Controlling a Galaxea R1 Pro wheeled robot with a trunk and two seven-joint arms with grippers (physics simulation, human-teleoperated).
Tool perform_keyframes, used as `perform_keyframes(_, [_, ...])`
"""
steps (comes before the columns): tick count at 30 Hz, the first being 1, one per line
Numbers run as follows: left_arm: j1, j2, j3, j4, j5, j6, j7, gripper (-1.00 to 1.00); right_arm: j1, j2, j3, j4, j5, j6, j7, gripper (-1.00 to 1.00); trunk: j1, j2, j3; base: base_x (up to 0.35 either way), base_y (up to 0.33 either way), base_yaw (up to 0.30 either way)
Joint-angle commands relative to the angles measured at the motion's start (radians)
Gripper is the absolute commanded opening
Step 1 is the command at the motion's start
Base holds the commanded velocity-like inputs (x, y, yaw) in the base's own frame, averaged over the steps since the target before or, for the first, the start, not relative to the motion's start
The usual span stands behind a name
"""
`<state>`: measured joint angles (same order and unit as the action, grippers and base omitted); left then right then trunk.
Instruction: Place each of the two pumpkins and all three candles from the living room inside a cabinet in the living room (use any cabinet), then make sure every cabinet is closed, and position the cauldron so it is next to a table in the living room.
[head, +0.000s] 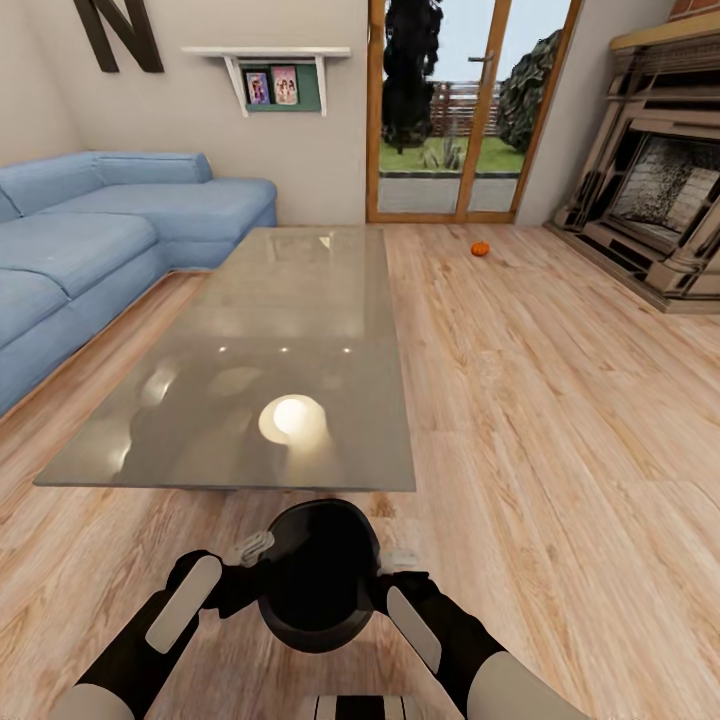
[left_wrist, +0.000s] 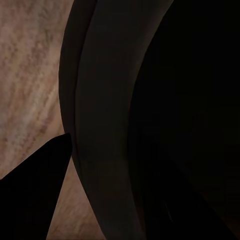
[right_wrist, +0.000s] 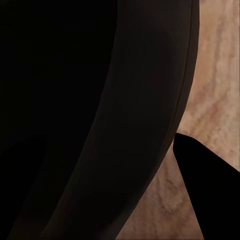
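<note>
The black round cauldron (head: 318, 580) hangs just above the wood floor, right in front of the near edge of the grey glossy table (head: 290, 300). My left gripper (head: 258, 568) is shut on its left rim and my right gripper (head: 383, 585) on its right rim. The left wrist view has the cauldron's dark wall (left_wrist: 110, 125) running between the fingers, with one fingertip (left_wrist: 35, 195) outside it. In the right wrist view the same wall (right_wrist: 140, 125) shows with a fingertip (right_wrist: 210, 195) beside it. One orange pumpkin (head: 480, 248) lies on the floor far off, near the glass door.
A blue corner sofa (head: 90, 240) lines the left side of the table. A stone fireplace (head: 660, 190) stands at the right wall. Glass doors (head: 455, 110) close the far end. Open wood floor (head: 560, 420) runs along the table's right.
</note>
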<state>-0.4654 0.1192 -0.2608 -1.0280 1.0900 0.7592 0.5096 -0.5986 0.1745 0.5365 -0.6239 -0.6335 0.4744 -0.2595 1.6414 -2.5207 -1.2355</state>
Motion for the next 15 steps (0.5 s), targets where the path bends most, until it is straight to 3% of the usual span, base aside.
perform_keyframes(1, [-0.001, 0.002, -0.037, -0.003, -0.019, -0.005, 0.014, -1.0, -0.001, 0.0, 0.003, 0.001, -0.026, 0.001, -0.008, -1.0, 0.0, -0.001, -0.001, 0.0, 0.0, 0.0])
perform_keyframes(12, [-0.001, 0.003, -0.037, -0.003, -0.019, -0.005, 0.014, -1.0, -0.001, 0.0, 0.003, 0.001, -0.026, 0.001, -0.008, -1.0, 0.0, -0.001, -0.001, 0.0, 0.0, 0.0])
perform_keyframes(13, [-0.001, 0.003, -0.037, -0.003, -0.019, -0.005, 0.014, -1.0, -0.001, 0.0, 0.003, 0.001, -0.026, 0.001, -0.008, 1.0, 0.0, -0.001, -0.001, 0.0, 0.0, 0.0])
perform_keyframes(15, [-0.001, 0.004, -0.037, -0.003, -0.019, -0.005, 0.014, -1.0, -0.002, 0.0, 0.003, 0.001, -0.026, 0.001, -0.009, 1.0, 0.0, -0.001, -0.001, 0.0, 0.0, 0.0])
